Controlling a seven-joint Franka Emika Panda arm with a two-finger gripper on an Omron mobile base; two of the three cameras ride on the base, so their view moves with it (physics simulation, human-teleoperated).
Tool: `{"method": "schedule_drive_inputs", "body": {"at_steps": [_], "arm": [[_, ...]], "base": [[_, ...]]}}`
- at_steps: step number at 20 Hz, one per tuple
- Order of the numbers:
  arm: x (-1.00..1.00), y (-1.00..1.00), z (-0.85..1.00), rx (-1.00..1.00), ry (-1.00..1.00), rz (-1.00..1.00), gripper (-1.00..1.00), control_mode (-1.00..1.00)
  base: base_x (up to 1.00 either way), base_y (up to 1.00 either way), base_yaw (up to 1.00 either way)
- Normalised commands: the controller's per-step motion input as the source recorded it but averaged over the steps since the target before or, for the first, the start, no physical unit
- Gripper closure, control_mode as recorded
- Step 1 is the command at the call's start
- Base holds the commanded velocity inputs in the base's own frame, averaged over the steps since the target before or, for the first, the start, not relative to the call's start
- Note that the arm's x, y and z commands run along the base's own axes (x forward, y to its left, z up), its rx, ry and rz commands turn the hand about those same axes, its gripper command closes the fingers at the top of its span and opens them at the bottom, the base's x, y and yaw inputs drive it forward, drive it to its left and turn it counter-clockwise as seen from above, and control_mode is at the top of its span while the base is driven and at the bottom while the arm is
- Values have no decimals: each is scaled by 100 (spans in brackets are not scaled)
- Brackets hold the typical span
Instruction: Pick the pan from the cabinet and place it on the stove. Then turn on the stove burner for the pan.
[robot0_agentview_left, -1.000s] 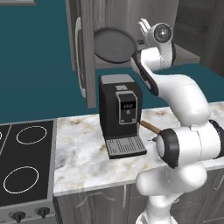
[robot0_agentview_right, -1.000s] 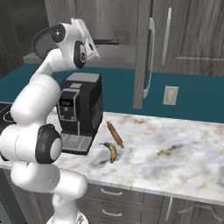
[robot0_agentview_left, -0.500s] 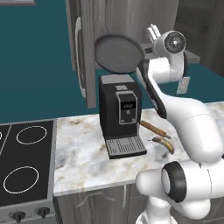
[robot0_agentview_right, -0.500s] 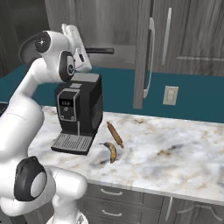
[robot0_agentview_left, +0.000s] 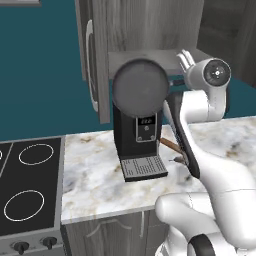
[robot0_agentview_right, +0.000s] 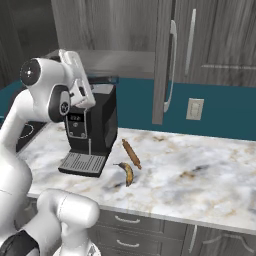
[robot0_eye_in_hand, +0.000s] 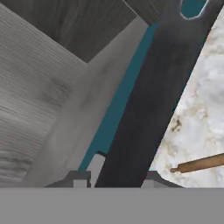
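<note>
Left base view had the pan (robot0_agentview_left: 140, 89) up in the air, out of the cabinet (robot0_agentview_left: 145, 30), tipped on edge so its round dark face looked at the camera, hanging above and in front of the coffee machine (robot0_agentview_left: 138, 135). Its thin black handle (robot0_agentview_left: 176, 82) ran back toward the white wrist, just below the grey shelf (robot0_agentview_left: 150, 57). Hand view showed that handle (robot0_eye_in_hand: 153, 96) as a broad dark bar running up from between the fingers (robot0_eye_in_hand: 81, 179), one tip on each side of it, so they were closed on the part of the handle nearer the bowl.

Handling, as a judgement: rigid metal pan, moderately heavy, nothing fragile. Held partway along a long smooth straight handle, the bowl acts as a lever, so it could twist or slip in the grip during a fast swing. A hold nearer the free end would be less steady; this one looked workable if moved slowly and levelled before set-down.

Stove (robot0_agentview_left: 30, 195) sat well apart, on the far side of the coffee machine, with its larger ring (robot0_agentview_left: 24, 205) nearest the front knobs (robot0_agentview_left: 35, 244). On the worktop (robot0_agentview_right: 200, 175) beside the machine lay a rolling pin (robot0_agentview_right: 131, 153) and a banana (robot0_agentview_right: 127, 172), both low enough to be clear of the carry.
</note>
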Motion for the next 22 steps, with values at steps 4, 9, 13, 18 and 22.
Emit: {"method": "schedule_drive_inputs", "body": {"at_steps": [4, 9, 13, 18, 22], "arm": [[-81, 0, -55, 0, 6, 0, 100, -100], [-76, 0, -46, 4, 8, 1, 100, -100], [-68, 7, -38, 6, 12, 4, 100, -100], [-45, 20, -37, 9, 13, 6, 100, -100], [-26, 35, -35, 10, 16, 5, 100, -100]], "base": [[0, 0, 0], [0, 0, 0], [0, 0, 0], [0, 0, 0], [0, 0, 0]]}}
